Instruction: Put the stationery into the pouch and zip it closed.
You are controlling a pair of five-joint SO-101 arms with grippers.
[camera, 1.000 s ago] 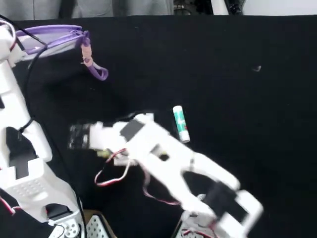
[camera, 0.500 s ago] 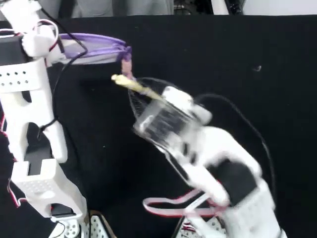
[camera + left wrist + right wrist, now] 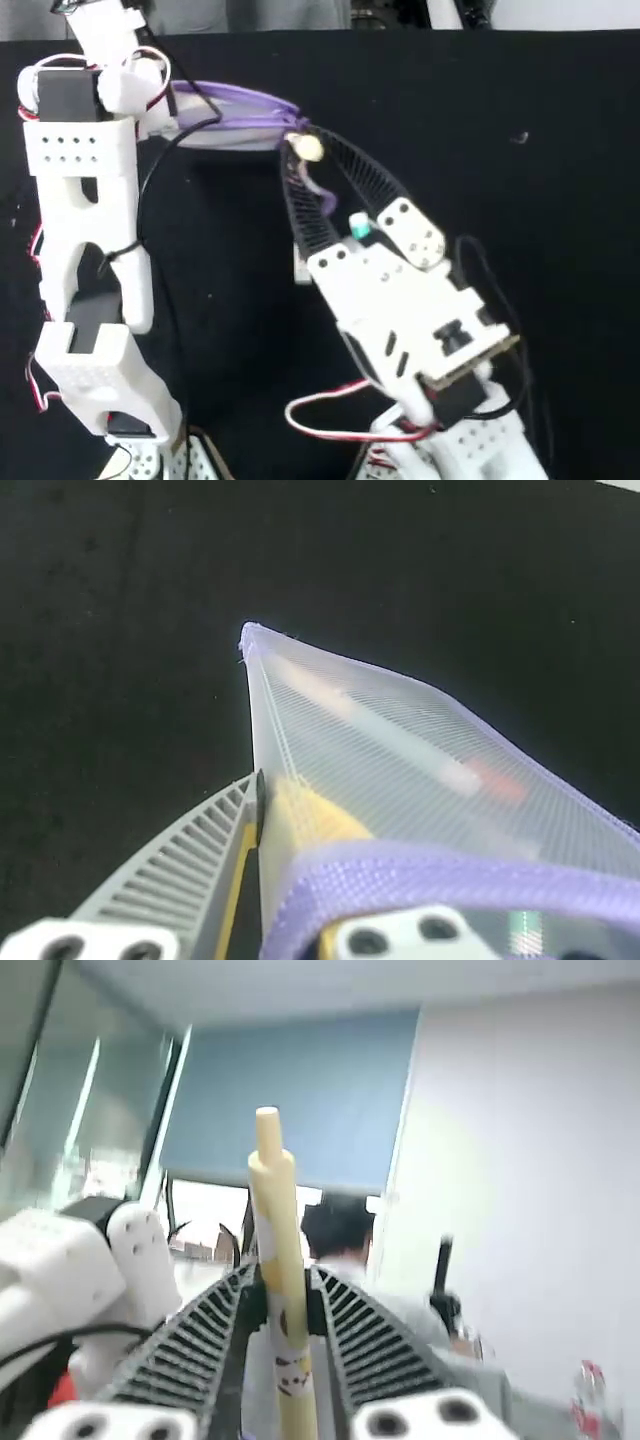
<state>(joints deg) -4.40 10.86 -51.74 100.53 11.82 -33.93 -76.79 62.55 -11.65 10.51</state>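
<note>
Clamping the rim of the pouch point(image 3: 400, 770), the left gripper point(image 3: 265, 810) holds it lifted (likely to present the opening). The right gripper point(image 3: 282, 1285), closed on a yellow pen point(image 3: 270, 1180), aims it there.

The pen point(image 3: 278, 1290) stands clamped between the right fingers point(image 3: 190, 1345), its tip just beside the end of the pouch point(image 3: 235, 105), which hangs from the left fingers point(image 3: 190, 870). A glue stick point(image 3: 358, 226) lies on the tabletop point(image 3: 500, 200), beneath the right fingers.
</note>
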